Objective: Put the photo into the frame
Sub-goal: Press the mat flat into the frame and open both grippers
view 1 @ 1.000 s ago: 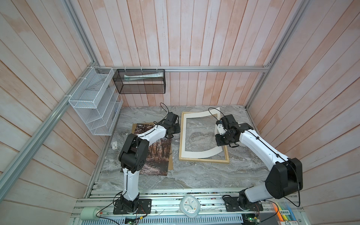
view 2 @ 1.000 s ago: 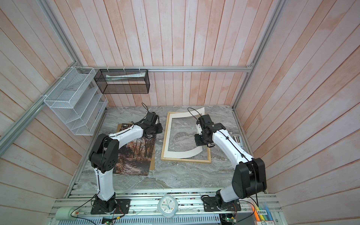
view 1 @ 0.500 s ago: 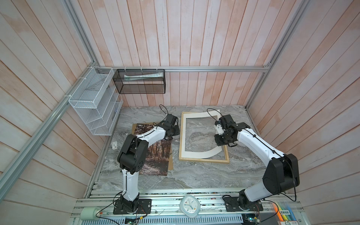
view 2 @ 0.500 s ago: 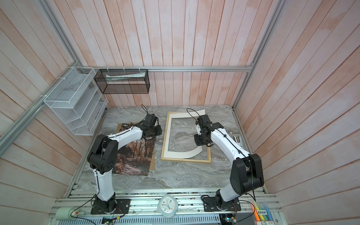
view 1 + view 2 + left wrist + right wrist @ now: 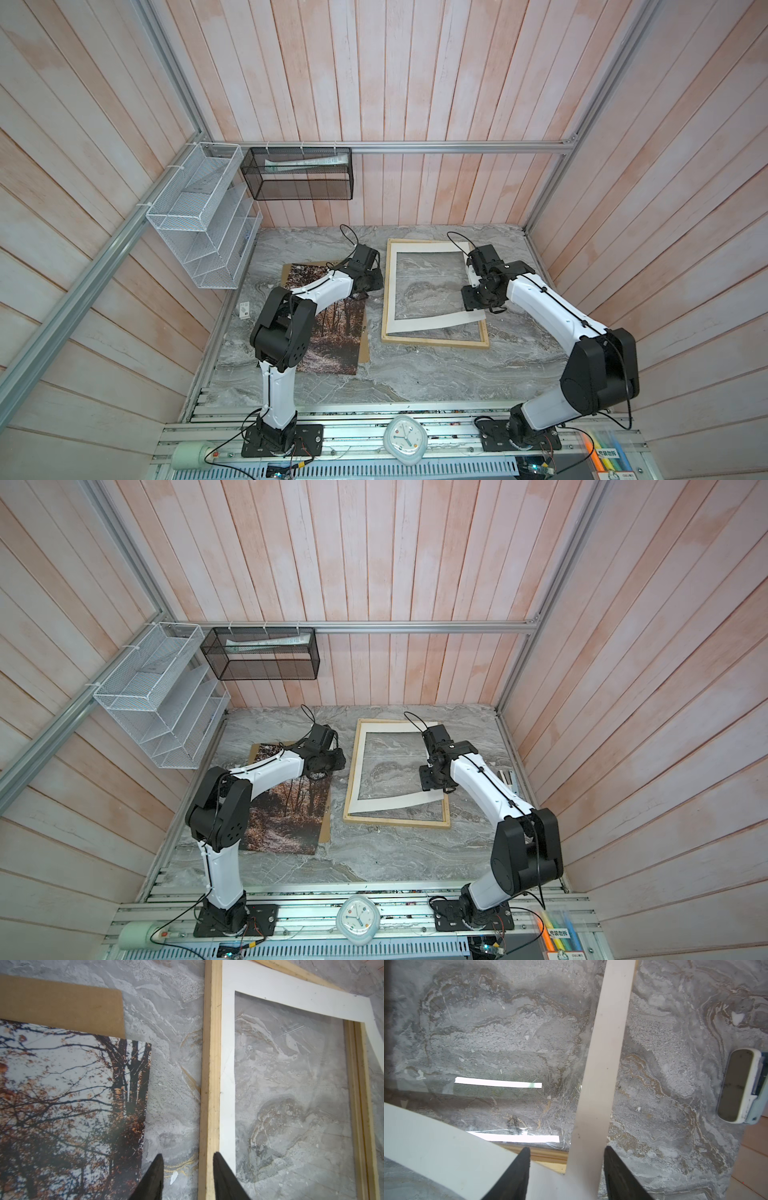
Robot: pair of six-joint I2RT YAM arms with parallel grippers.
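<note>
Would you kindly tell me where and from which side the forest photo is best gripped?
Grip the photo at its far-corner edge facing the frame, coming in low from the frame side. There the flat print overhangs the brown backing board, so probably a finger can slip beneath; the left end effector hangs open beside it.

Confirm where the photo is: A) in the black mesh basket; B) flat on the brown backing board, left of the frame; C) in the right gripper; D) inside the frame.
B: the photo lies on the brown backing board, beside the frame, which holds the white mat.
</note>
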